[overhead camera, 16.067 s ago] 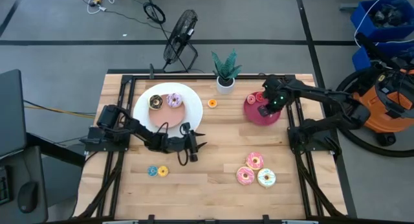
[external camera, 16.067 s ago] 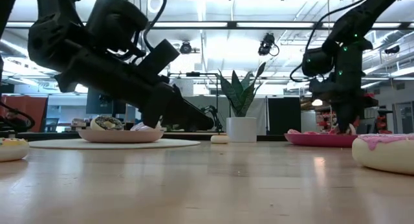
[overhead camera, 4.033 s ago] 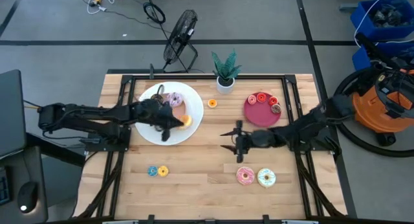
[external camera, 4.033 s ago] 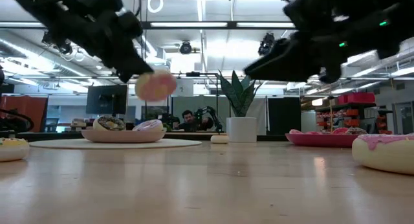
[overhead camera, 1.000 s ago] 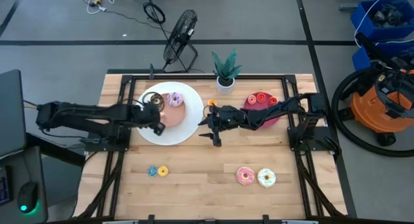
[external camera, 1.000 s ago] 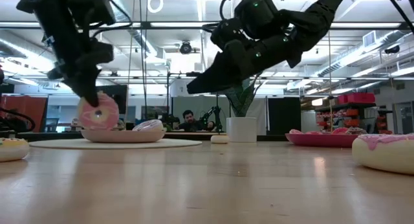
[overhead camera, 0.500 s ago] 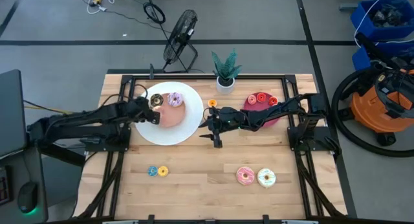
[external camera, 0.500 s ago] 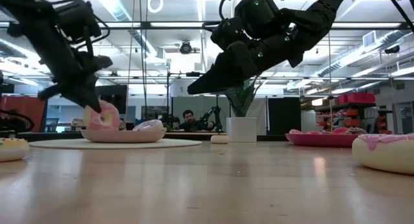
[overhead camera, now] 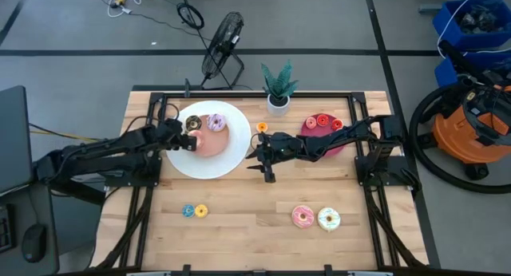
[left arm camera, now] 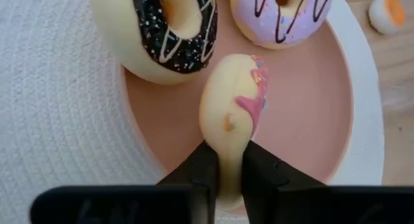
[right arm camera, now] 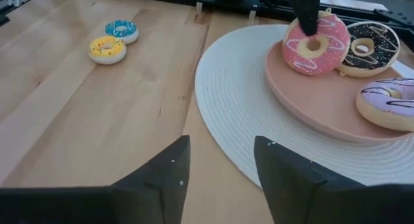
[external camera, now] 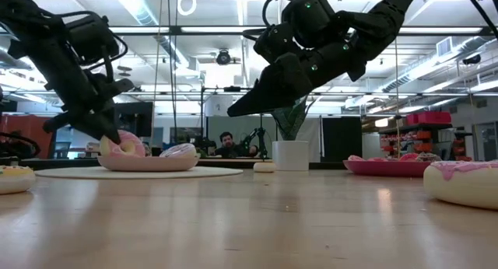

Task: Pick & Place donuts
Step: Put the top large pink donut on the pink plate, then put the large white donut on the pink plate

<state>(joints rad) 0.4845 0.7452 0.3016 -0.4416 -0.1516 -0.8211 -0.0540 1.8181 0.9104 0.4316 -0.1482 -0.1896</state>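
Observation:
A pink-frosted donut (right arm camera: 299, 58) stands on edge on the peach dish (right arm camera: 323, 98), which sits on the big white plate (overhead camera: 231, 158). My left gripper (left arm camera: 226, 162) is shut on this donut. A chocolate donut (left arm camera: 162, 23) and a purple donut (left arm camera: 284, 13) lie flat on the same dish. My right gripper (right arm camera: 218, 153) hangs open above the bare table, between the white plate and the magenta dish (overhead camera: 318, 140), with nothing between its fingers. Two more frosted donuts (overhead camera: 303, 216) (overhead camera: 328, 218) lie at the near right. My left gripper pinches the pink donut's rim (left arm camera: 228, 149) between its two fingers, at the part of the ring that is uppermost. The fingers (right arm camera: 308, 10) come from above, slanting in from the table's left. The donut stands tilted, with its lower rim on the peach dish and its frosted face toward the table's right.
Tiny blue (overhead camera: 188, 210) and yellow (overhead camera: 201, 210) rings lie at the near left, and a tiny orange one (overhead camera: 262, 128) lies by the plate's far right. A potted plant (overhead camera: 278, 99) stands at the far edge. Small red rings lie on the magenta dish.
My left gripper has gone down and a little toward the table's far left with the pink donut. The donut, which hung clear below the fingers, now rests tilted on the peach dish.

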